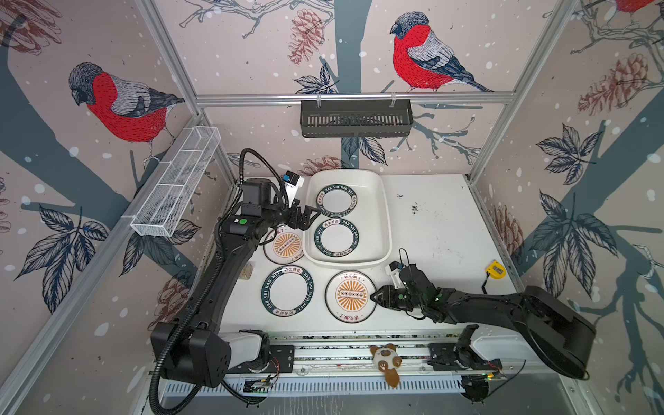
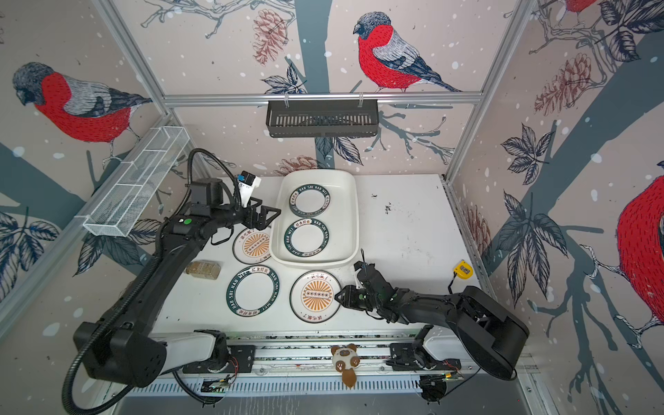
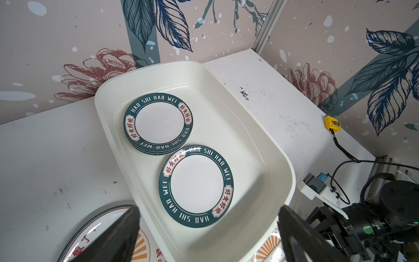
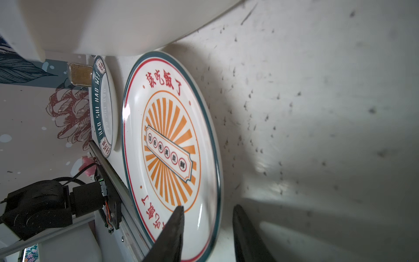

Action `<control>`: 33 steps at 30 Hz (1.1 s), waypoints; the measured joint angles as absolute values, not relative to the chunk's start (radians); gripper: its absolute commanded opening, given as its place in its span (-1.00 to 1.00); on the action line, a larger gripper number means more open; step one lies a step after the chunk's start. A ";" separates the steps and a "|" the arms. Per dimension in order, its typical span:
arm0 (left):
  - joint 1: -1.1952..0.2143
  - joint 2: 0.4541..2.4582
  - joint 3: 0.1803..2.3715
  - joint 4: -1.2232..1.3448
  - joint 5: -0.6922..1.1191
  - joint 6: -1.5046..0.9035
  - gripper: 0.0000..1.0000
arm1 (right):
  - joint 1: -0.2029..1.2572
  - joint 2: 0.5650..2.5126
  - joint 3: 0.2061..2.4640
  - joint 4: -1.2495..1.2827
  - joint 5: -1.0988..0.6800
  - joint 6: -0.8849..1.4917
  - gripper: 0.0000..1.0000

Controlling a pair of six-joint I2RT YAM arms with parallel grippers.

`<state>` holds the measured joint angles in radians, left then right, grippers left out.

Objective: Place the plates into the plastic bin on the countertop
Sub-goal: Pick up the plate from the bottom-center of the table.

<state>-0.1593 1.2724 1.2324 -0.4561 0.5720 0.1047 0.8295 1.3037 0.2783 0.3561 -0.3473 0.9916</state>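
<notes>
Straddling the rim of a sunburst plate [image 1: 350, 296], the right gripper [image 1: 375, 296] has its jaws part-way apart. In the right wrist view one finger [image 4: 172, 231] lies over the plate's face. The other stands outside the rim, over the countertop [image 1: 442, 222], with a clear gap between it and the rim. Whether the upper finger touches the plate I cannot tell. The plate lies flat just in front of the bin [image 1: 373, 230], on the side toward the arm bases.

Inside the bin sit green-rimmed plates: a far stack [image 1: 337, 202] (the left wrist view shows several edges layered under its top plate) and a single near plate [image 1: 336, 237], whose far edge meets the stack.

The left gripper [image 1: 312, 218] hangs over the bin's left rim, about level with the spot where stack and near plate meet. Its jaws are spread wide and hold nothing.

Just left of the bin, close against its wall, lies a second sunburst plate [image 1: 285, 246], partly hidden by the left arm. In front of the bin and off its left corner lies a lone green plate [image 1: 287, 291], apart from both sunburst plates. An amber jar [image 2: 203, 269] lies on its side further left of the bin. A yellow tape measure [image 1: 496, 270] sits well right of the bin, near the countertop's edge.
</notes>
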 measured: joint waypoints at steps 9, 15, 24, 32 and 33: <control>-0.159 1.270 1.231 -0.456 0.572 0.105 0.89 | 0.831 1.321 0.256 0.410 -0.342 1.021 -0.40; -0.159 1.270 1.230 -0.456 0.575 0.104 0.89 | 0.831 1.317 0.226 0.458 -0.339 1.048 -0.44; -0.159 1.265 1.223 -0.455 0.576 0.104 0.88 | 0.830 1.340 0.189 0.556 -0.340 1.099 -0.49; -0.159 1.261 1.222 -0.455 0.576 0.104 0.89 | 0.832 1.353 0.174 0.598 -0.339 1.123 -0.55; -0.159 1.261 1.222 -0.455 0.576 0.104 0.89 | 0.832 1.350 0.173 0.598 -0.339 1.123 -0.55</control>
<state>-0.1593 1.2610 1.2217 -0.4553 0.5762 0.1040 0.8318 1.3502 0.1726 0.5983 -0.3389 1.1229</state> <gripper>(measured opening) 0.944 0.227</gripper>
